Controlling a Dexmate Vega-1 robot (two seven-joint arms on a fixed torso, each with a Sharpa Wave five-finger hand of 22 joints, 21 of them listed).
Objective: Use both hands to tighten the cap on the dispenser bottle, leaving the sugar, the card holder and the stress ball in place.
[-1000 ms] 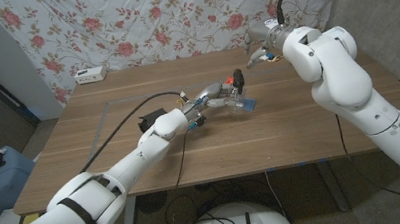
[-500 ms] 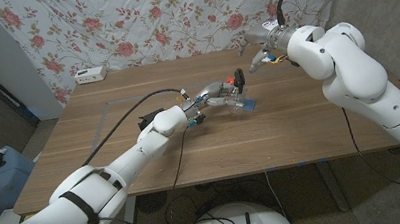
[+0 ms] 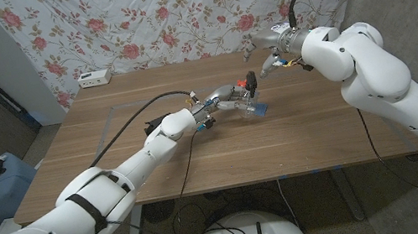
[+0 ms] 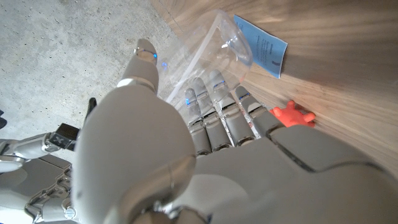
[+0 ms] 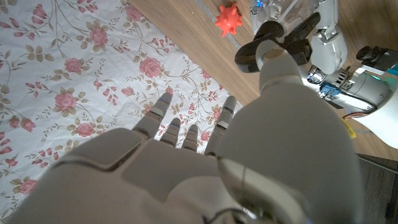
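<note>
left hand (image 3: 221, 98) grips dispenser bottle (image 3: 251, 103) on table (image 3: 313, 129)

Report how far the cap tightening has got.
Done: the left hand grips the clear bottle, holding it at the table's middle. In hand: the right hand hangs open beside the black cap, apart from it. Left: grasp and turn the cap. The red stress ball sits untouched on the table.
</note>
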